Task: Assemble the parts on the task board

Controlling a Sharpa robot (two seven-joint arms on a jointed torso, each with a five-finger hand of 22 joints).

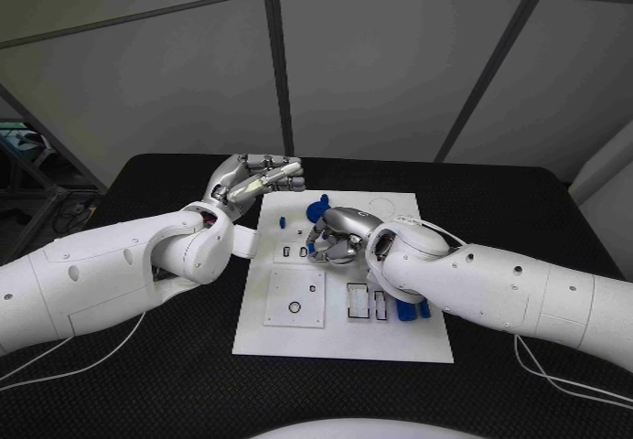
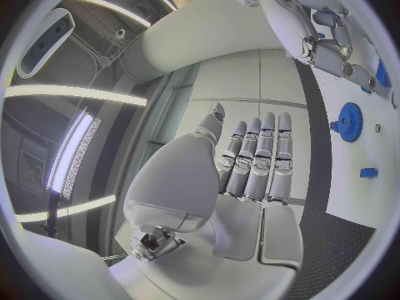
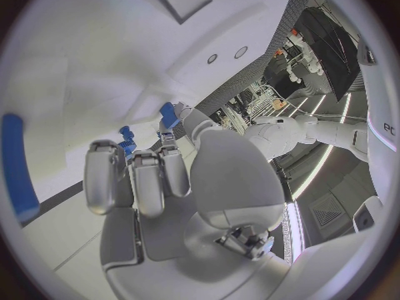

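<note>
The white task board (image 1: pixel 346 334) lies in the middle of the black table. A blue gear (image 1: pixel 316 212) (image 2: pixel 349 121) stands near its far edge, with a small blue part (image 2: pixel 369 173) close by. My right hand (image 1: pixel 337 236) (image 3: pixel 159 173) hovers over the board's middle with its fingers curled in. Its thumb and a fingertip pinch a small blue part (image 3: pixel 169 113), and another small blue piece (image 3: pixel 125 137) sits just beyond. My left hand (image 1: pixel 257 183) (image 2: pixel 250 157) is at the board's far left corner, fingers straight and holding nothing.
Two long blue parts (image 1: pixel 413 309) lie at the board's right edge beside rectangular slots (image 1: pixel 358 300). A square inset plate (image 1: pixel 295 296) with small holes sits on the board's left half. Thin white cables (image 1: pixel 80 361) trail over the table beside both arms.
</note>
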